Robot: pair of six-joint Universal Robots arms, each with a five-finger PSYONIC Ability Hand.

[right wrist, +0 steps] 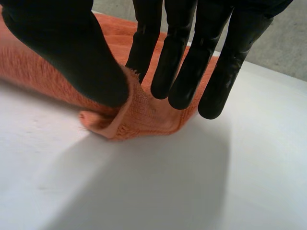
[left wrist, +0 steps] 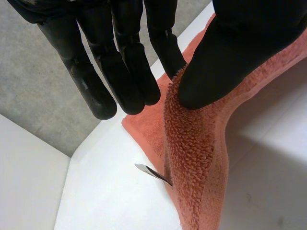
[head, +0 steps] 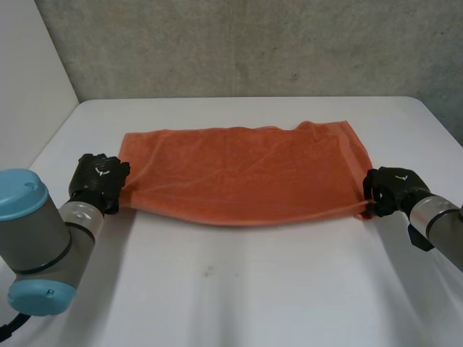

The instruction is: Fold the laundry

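Orange terry towel (head: 242, 173) lies spread across the white table (head: 253, 289). You'll see the left hand (head: 100, 181) pinching its near-left corner between thumb and finger. The right hand (head: 389, 189) pinches its near-right corner.

a white table (head: 239, 289) with rounded far corners sits before a rough grey concrete wall (head: 253, 43); a plain white panel (head: 29, 72) stands at its left.

The white table (head: 239, 289) is carrying an orange towel (head: 242, 173), which is lying spread out across its middle with the long edges running side to side. The towel's far edge is resting flat on the surface. Its near left corner is rising off the table, and its near right corner is bunching up on it.
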